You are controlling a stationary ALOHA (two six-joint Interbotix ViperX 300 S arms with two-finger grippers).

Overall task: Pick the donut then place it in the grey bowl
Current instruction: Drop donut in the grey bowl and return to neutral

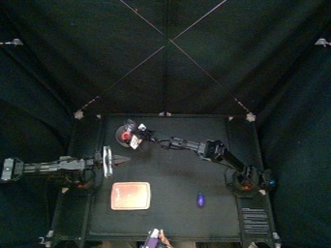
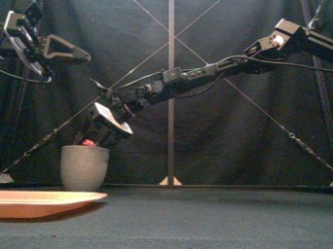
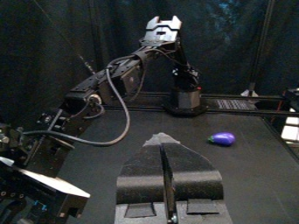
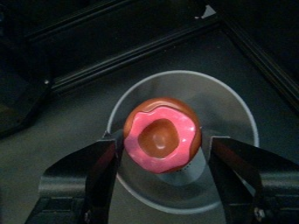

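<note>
My right hand is clamped on the donut, one jaw on each side of the pink-iced ring. The icing faces up toward my wrist, and the grip crosses its widest part so it cannot roll out. I hold it directly above the open mouth of the grey bowl. On the table the bowl stands at about 11 o'clock from the middle, toward the back-left corner. From the front, the donut sits just over the rim, not yet down inside. I judge the carry to be done and only the drop left. The bowl is tall and narrow, so I would keep the donut centred over it, since an off-centre release could clip the rim and send it onto the table.

My left hand is empty, its jaws pressed together. It is parked at about 9 o'clock, raised and clear of the bowl so it does not crowd my reach. The pink tray lies at 8 o'clock and a small purple toy at 5 o'clock, both well apart from the bowl.
</note>
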